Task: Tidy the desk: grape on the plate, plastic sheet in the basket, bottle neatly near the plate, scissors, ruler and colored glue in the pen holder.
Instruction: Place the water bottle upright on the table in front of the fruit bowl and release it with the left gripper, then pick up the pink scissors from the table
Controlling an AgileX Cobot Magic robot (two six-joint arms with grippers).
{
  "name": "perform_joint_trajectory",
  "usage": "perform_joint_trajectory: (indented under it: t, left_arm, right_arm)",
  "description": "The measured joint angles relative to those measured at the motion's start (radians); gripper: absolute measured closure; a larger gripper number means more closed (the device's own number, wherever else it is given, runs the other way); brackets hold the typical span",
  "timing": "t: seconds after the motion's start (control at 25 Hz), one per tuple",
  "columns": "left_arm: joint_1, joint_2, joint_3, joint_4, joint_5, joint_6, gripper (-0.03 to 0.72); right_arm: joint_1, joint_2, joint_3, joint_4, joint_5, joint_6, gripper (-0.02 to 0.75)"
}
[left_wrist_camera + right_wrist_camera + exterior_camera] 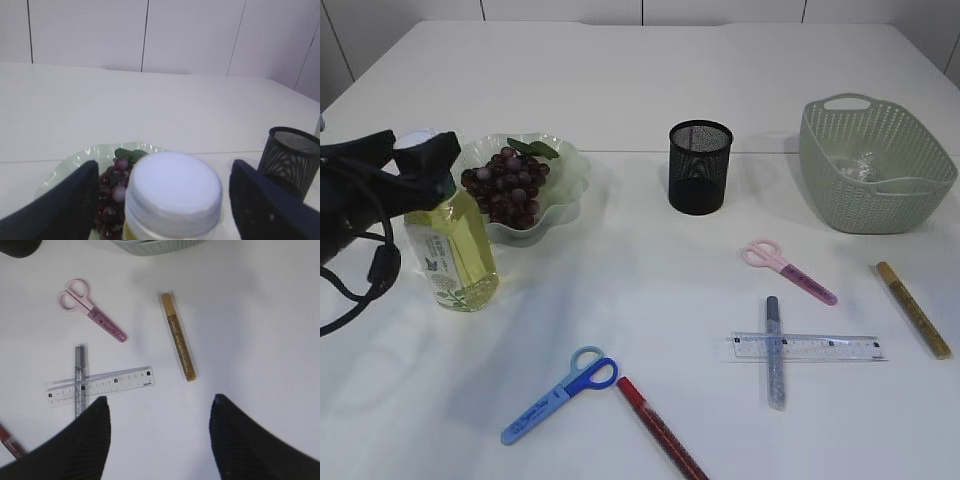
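White bench [650, 90] carries a basket [875, 165] already holding the plastic sheet, and a plate [565, 190] with grapes. Just beside the plate, the bottle [450, 250] stands upright, its cap between the left hand's [420, 160] parted fingers, seemingly just set down. Right hand [157, 435] hangs apart above the ruler [100, 384].

Black left gripper [420, 160] with matte, wedge-shaped fingers, and black cables looping beneath its arm. Right gripper [157, 405] has two dark, finely ribbed, rounded fingers [90, 440].
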Motion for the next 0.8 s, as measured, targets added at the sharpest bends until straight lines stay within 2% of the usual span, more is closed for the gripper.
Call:
perform_joint_trajectory:
  t: [0.36, 0.8]
  left_arm:
    - [0.0, -0.171, 0.0, -0.017, 0.05, 0.001, 0.133]
    - [0.0, -0.506, 0.002, 0.056, 0.476, 0.001, 0.157]
  right_arm:
    - [0.0, 0.0, 0.0, 0.0, 0.0, 0.0, 0.248]
    - [0.0, 0.0, 0.0, 0.0, 0.0, 0.0, 0.248]
